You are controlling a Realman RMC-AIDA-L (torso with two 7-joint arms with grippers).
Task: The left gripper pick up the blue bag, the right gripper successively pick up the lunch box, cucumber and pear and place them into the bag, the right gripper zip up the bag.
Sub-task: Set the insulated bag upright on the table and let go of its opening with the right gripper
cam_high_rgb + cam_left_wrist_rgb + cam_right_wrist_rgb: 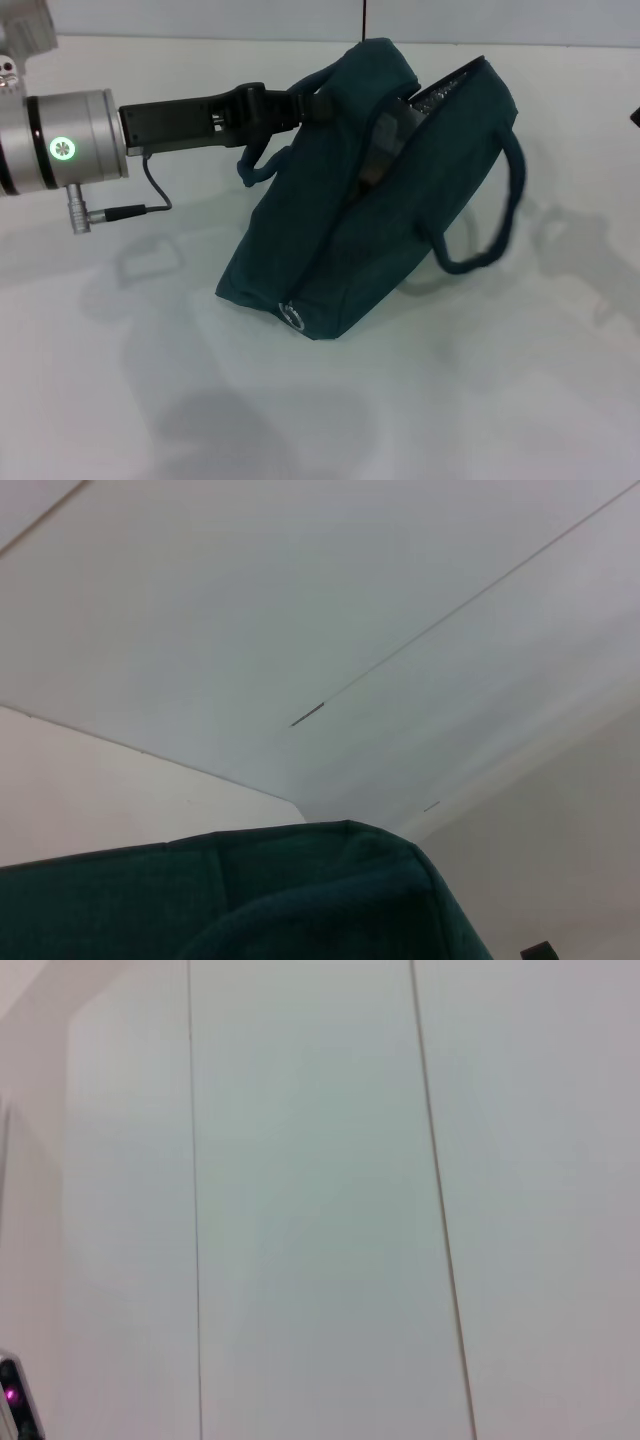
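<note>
Head view: your left gripper comes in from the left edge, upper half of frame, arm roughly horizontal, silver wrist w/ green ring light at far left. It's clenched on the near loop handle of the blue bag, holding the bag's top left corner up. Handle droops in a loop just below the claw.

Bag sits center frame on the white table, tilted, its top toward upper right, bottom corner toward lower center. Zipper looks open along the top edge, upper right of the bag; dark gap w/ something greyish inside, can't tell what. Round white logo sits at the low end of the bag, lower center. 2nd loop handle hangs off the right side of the bag, curling down toward the table.

Left wrist view: only teal fabric of the bag along the bottom edge, white panels above. Own fingers not visible there.

Right wrist view: just white panels w/ thin vertical seams, small pink light at lower left corner. Right gripper not seen in any view, but it's mostly closed. Small dark bit at the right edge of the head view, can't tell what it is.

Lunch box, cucumber, pear: not in sight on the table.
</note>
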